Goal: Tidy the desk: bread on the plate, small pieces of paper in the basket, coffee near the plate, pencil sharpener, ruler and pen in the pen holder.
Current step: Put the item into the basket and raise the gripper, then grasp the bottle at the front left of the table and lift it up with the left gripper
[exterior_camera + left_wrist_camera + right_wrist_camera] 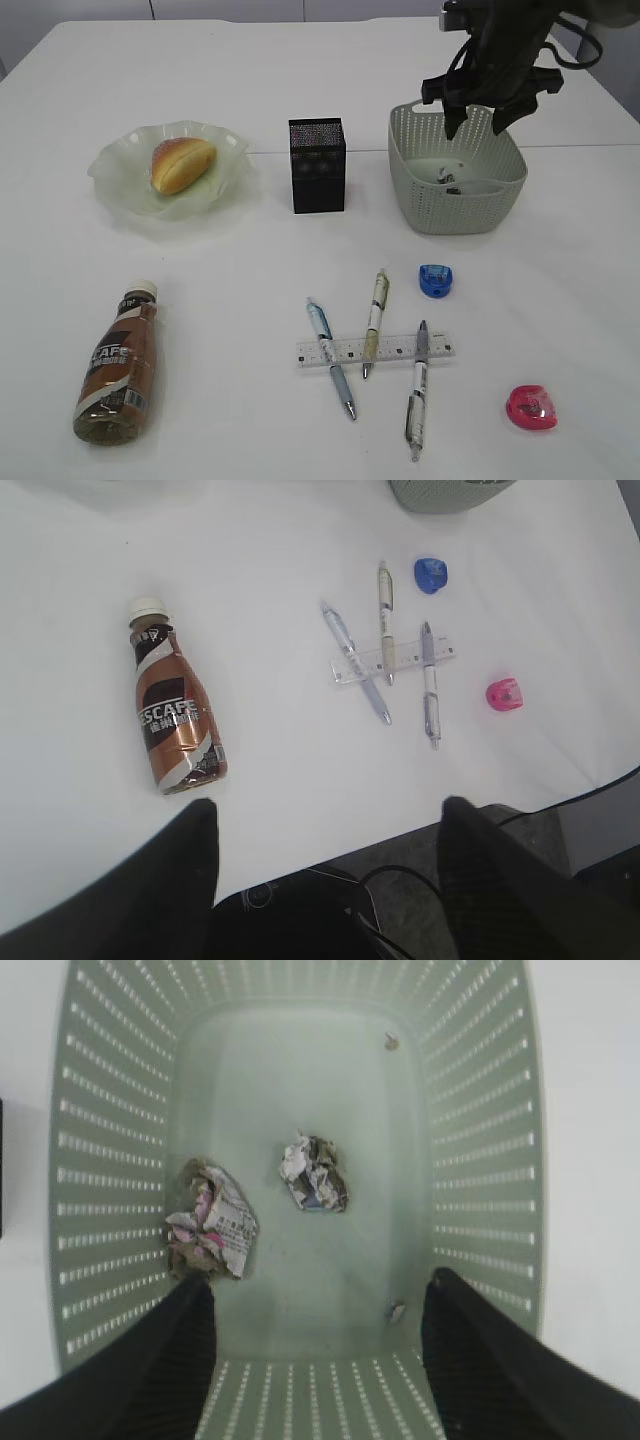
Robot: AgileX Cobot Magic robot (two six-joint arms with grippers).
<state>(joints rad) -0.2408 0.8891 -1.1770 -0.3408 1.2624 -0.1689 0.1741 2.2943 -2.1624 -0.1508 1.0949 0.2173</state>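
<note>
Three pens (373, 322) are lying across the clear ruler (375, 350) near the desk's (250, 300) front edge, with a pink pencil sharpener (531, 408) toward the front right corner and a blue one (436, 280) just behind the ruler. The coffee (119, 365) is lying on its side at the front left. Farther back, the bread (181, 164) is sitting on the plate (125, 185) at the left, the pen holder (317, 165) is standing mid-desk, and both small pieces of paper (313, 1173) are resting inside the basket (415, 215) at the right. The right gripper (478, 112) is hovering over the basket, jaws spread and empty. The left gripper (325, 855) is hanging off the front edge, also spread wide, holding nothing.
</note>
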